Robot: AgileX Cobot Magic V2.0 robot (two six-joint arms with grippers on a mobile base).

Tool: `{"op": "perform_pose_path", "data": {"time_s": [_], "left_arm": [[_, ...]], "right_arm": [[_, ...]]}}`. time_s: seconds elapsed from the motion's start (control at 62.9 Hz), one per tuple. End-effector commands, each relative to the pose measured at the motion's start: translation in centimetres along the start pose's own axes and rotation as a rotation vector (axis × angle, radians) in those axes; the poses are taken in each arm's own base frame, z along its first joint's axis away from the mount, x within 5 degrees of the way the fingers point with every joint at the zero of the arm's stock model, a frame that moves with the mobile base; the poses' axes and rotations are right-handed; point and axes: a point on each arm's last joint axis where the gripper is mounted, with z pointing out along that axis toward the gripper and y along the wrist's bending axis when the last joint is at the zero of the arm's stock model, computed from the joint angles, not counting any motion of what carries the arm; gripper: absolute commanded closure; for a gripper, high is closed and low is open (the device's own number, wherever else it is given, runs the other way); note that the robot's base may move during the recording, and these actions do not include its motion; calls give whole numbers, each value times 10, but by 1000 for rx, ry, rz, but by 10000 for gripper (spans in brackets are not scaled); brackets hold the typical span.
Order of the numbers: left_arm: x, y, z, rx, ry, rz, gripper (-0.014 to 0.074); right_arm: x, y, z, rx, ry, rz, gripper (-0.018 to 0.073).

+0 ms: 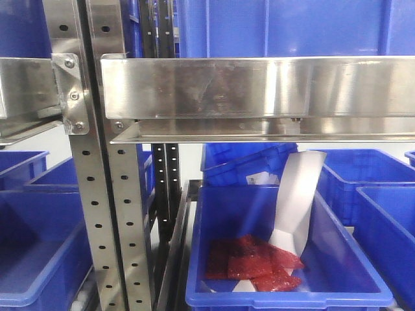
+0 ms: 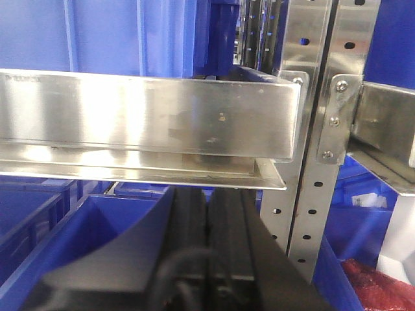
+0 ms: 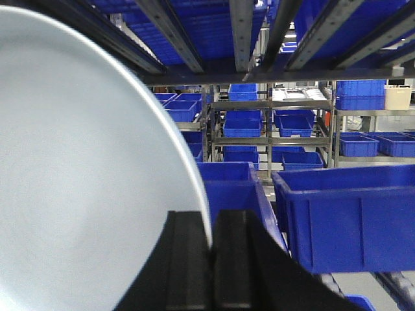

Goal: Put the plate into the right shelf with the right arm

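Observation:
The pale blue-white glossy plate [image 3: 84,181] fills the left half of the right wrist view, standing on edge. My right gripper [image 3: 211,223] is shut on the plate's rim, one black finger on each side. Dark shelf slats [image 3: 240,32] run overhead and blue bins lie ahead. The right shelf [image 1: 259,87] shows in the front view as a shiny steel beam on hole-punched uprights [image 1: 123,214]. Neither the plate nor the right arm appears in that view. My left gripper [image 2: 207,194] is shut with nothing in it, just under a steel beam [image 2: 142,120].
Below the beam, a blue bin [image 1: 285,272] holds red packets [image 1: 256,262] and a white sheet-like item [image 1: 298,194]. More blue bins [image 1: 39,240] stand to the left, right and behind. In the right wrist view a large blue bin [image 3: 350,214] sits close on the right.

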Motion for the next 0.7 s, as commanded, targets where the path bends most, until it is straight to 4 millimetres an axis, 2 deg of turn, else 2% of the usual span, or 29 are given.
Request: {"op": "perform_pose_path", "data": {"time_s": [0.0, 0.143, 0.286, 0.445, 0.557, 0.684], "left_arm": [[-5, 1, -1, -12, -89, -15, 724], [-5, 1, -1, -12, -89, -15, 724], [-5, 1, -1, -12, -89, -15, 724], [-5, 1, -1, -12, -89, -15, 724], [-5, 1, -1, -12, -89, -15, 724], [-5, 1, -1, -12, -89, -15, 724]], "right_arm": [[-32, 1, 27, 1, -113, 14, 510], [-46, 4, 71, -5, -106, 16, 510], [-46, 11, 114, -35, -82, 25, 510], [-25, 23, 159, -72, -18, 34, 510], [-7, 29, 180, -87, 7, 36, 498], [11, 31, 195, -87, 39, 35, 362]]}}
